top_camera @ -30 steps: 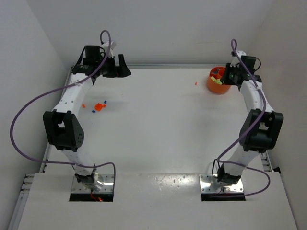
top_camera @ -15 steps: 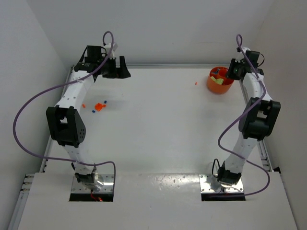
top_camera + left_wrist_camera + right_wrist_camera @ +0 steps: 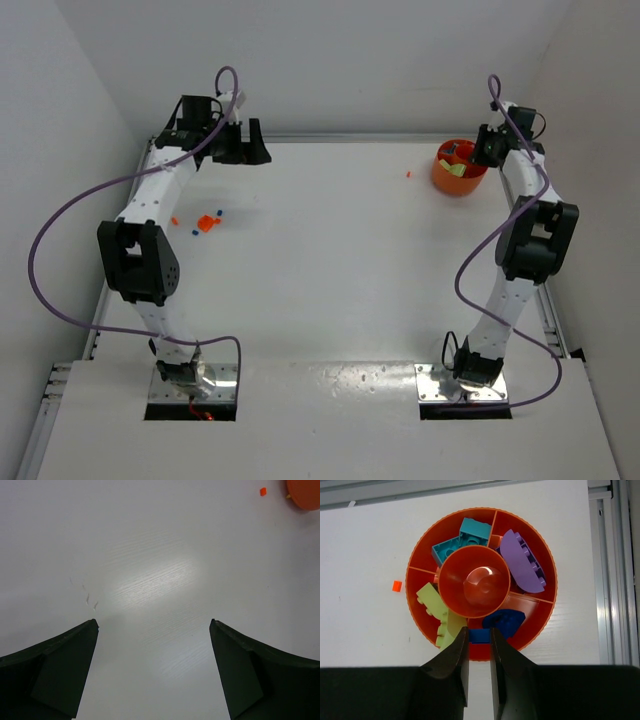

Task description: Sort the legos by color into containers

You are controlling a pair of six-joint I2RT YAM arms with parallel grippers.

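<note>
- My right gripper [image 3: 479,630] is nearly shut, pinching a small blue brick [image 3: 480,637] between its fingertips. It hangs over the near side of the orange bowl [image 3: 537,622], which sits in the far right corner of the table [image 3: 330,260].
- I judge the brick light, rigid and slick. A pinch across its flat sides suits it, and a skewed squeeze could make it twist or shoot out.
- The bowl is a ring of compartments around a raised centre cup:
  - teal bricks [image 3: 470,532] lie in the far left compartment
  - a purple brick [image 3: 522,562] with a curved edge lies in the far right one
  - a dark blue brick [image 3: 505,620] lies in the near right one
  - yellow-green bricks [image 3: 437,607] lie in the near left one
- My held brick sits just beside the dark blue one, so I judge that is its compartment. My fingers hide the divider below them.
- A tiny orange brick [image 3: 397,585] lies on the table just left of the bowl, outside it.
- More loose bricks [image 3: 208,222], orange and blue, lie near the table's left edge.
- My left gripper [image 3: 152,625] is spread wide and empty, over bare table near the far left corner.
</note>
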